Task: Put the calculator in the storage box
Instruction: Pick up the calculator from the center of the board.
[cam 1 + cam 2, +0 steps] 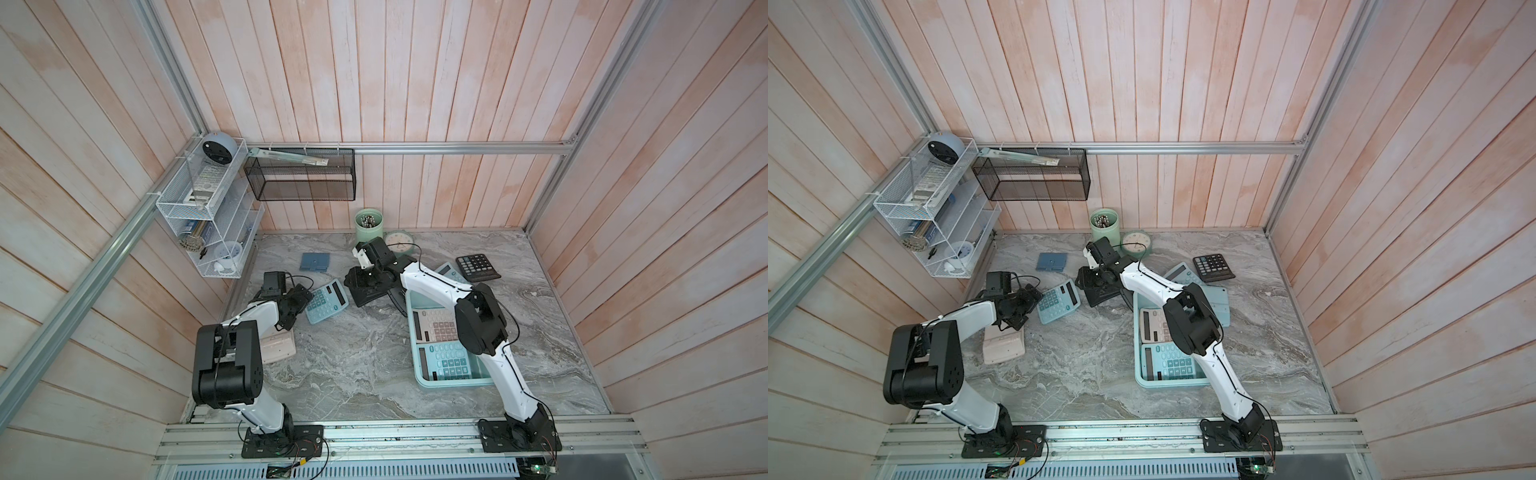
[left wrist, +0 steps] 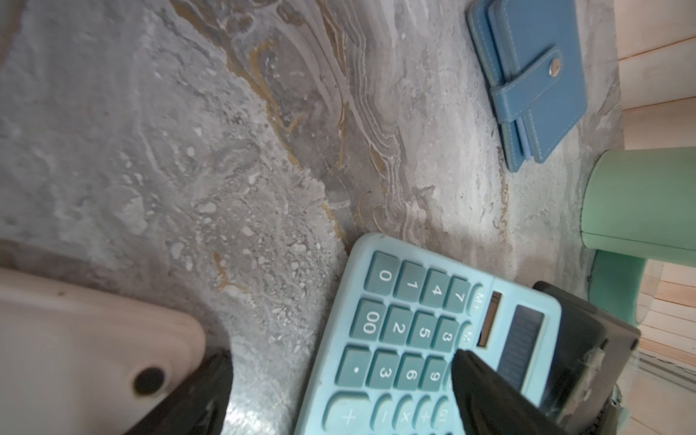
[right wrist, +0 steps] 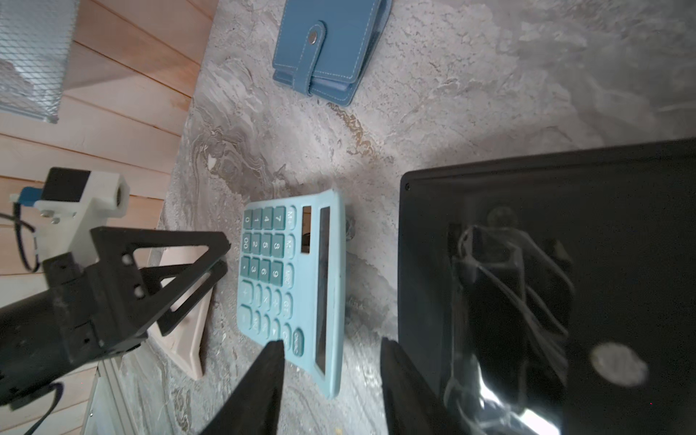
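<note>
In both top views the calculator [image 1: 327, 300] [image 1: 1059, 300] lies on the tabletop [image 1: 353, 365], well apart from the box [image 1: 453, 383], which two other calculators [image 1: 446, 361] partly fill; a third may not sit flat.

Left wrist: left jaws spread, one finger [image 2: 486, 388] over the keys, so closing could skid it.

Right wrist: right jaws part-spread, empty, near enough for the arms to collide.

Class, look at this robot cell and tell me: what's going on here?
Calculators are being packed into the storage box, which already holds a pink calculator and an aqua calculator. The left tool is open, straddling one edge of the light blue calculator on the table, gripping nothing. The right tool, open too, hovers at the edge of a black face-down calculator.
</note>
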`<state>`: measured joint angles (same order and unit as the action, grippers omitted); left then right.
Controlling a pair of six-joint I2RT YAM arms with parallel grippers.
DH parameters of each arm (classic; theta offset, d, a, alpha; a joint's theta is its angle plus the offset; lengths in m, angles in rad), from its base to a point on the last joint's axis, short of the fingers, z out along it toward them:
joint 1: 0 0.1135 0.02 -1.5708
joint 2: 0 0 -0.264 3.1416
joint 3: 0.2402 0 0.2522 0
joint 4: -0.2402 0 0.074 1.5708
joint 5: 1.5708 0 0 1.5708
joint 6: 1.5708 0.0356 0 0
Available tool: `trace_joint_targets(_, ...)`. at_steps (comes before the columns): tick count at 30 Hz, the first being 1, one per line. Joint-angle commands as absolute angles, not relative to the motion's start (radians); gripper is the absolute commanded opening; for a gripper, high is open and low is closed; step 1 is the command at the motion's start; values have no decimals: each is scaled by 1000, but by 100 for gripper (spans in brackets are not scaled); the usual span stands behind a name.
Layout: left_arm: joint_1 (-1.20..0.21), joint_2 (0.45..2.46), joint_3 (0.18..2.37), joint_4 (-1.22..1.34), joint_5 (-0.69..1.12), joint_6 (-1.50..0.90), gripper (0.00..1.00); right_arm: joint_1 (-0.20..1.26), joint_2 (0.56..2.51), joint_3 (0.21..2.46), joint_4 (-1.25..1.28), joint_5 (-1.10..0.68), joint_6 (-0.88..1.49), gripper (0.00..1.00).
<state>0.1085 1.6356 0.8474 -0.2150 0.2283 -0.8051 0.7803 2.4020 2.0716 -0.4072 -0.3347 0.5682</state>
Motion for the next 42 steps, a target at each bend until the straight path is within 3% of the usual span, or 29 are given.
trace_joint_targets(1,112,1653,863,-168,259,-814,92,799,2465,2157,-454,-335,582,48)
trace_joint_targets(12,110,1705,859,-121,309,-828,79,807,2590,2245,-407,-416,678,50)
trace_joint_targets(19,109,1705,842,-89,340,-839,75,813,2583,2223,-349,-472,727,45)
trace_joint_targets(30,104,1584,827,-90,397,-874,70,807,2374,2020,-264,-463,754,3)
trace_joint_targets(37,104,1428,860,-220,380,-867,81,771,2131,1777,-223,-407,762,0)
trace_joint_targets(42,94,1318,878,-311,391,-862,100,742,1936,1603,-221,-372,761,0)
